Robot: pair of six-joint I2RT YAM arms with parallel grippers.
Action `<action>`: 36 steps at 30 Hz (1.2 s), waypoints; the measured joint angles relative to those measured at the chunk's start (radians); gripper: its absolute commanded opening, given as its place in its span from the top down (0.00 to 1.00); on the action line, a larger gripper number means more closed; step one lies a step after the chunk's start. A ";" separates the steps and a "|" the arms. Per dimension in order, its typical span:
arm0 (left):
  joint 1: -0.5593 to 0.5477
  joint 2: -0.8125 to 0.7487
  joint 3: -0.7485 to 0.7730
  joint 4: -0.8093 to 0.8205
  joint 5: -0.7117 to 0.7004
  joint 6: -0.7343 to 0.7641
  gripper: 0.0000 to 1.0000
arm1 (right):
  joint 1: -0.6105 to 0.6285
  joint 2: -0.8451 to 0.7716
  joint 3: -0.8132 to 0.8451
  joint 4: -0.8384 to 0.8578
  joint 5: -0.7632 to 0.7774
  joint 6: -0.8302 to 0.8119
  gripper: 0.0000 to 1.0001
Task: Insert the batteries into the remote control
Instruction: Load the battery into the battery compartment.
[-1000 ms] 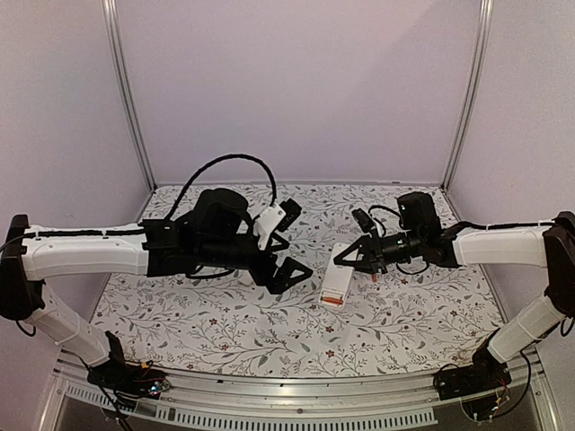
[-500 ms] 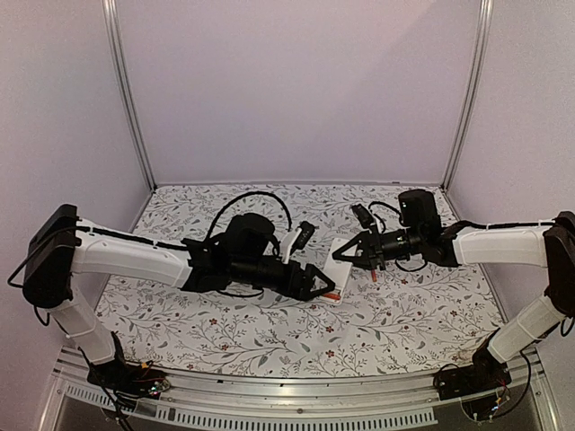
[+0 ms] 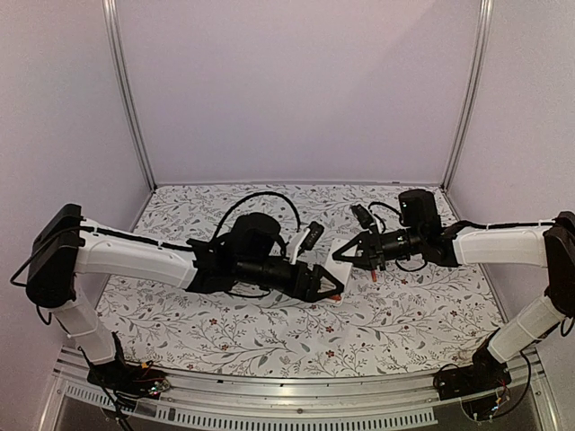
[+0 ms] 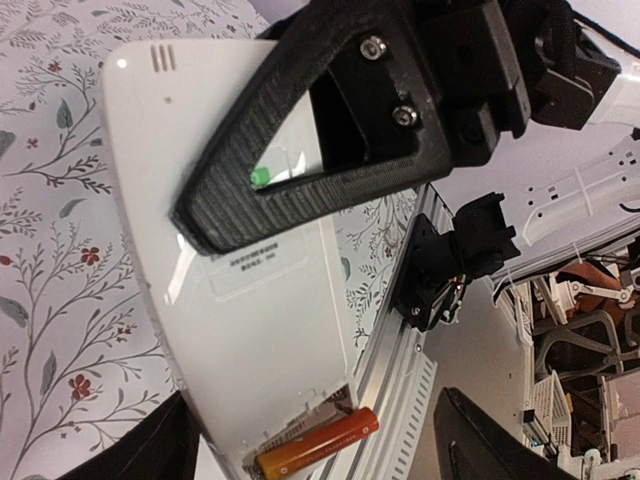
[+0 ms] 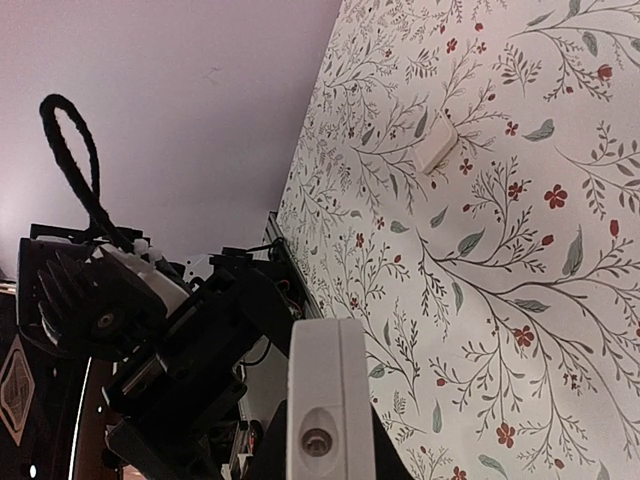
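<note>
Left claw (image 3: 329, 290): jaws wide, one on each side of the lower end of the remote control (image 4: 270, 330). I cannot tell whether either finger touches it. A second ago this arm was stretched out near the centre, just short of the remote. It has since moved up to it, and the jaws have come in a little from their widest.

Right claw (image 3: 347, 255): clamped narrow on the remote's upper half, one finger across its back. It has barely moved and holds the remote in the air above the worktop (image 3: 225, 332), slightly right of centre.

One orange battery (image 4: 318, 446) lies lengthwise in the open bay at the remote's lower end, between the left fingers. The second battery is most likely the thin orange item beside the right claw's fingers in the top view.

Judgement: the left claw has arrived to seat or press that battery. Loading is partway at best.

Room: the two claws work nose to nose, so there is little slack between them. The worktop on both sides of them is open. A small white piece (image 5: 437, 146) lies flat on the worktop further back, out of the way. The near rail (image 3: 269, 395) lies in front of the left claw, and the walls (image 3: 296, 90) stand well apart.
</note>
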 measured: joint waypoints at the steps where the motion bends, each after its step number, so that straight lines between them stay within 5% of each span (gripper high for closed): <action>1: -0.001 0.001 0.002 -0.002 0.000 0.000 0.19 | 0.000 0.000 0.000 -0.001 -0.002 0.000 1.00; 13: -0.008 0.015 0.025 -0.036 -0.018 0.024 0.26 | 0.000 -0.001 0.000 -0.001 -0.004 0.011 1.00; 19: -0.013 0.032 0.043 -0.050 -0.022 0.039 0.22 | 0.000 -0.001 0.000 -0.001 -0.002 0.013 1.00; 28: -0.018 0.036 0.053 -0.074 -0.027 0.053 0.31 | 0.000 -0.001 0.000 -0.003 -0.007 0.015 1.00; 36: -0.021 0.036 0.053 -0.075 -0.023 0.062 0.26 | 0.000 -0.001 0.000 -0.005 -0.009 0.015 1.00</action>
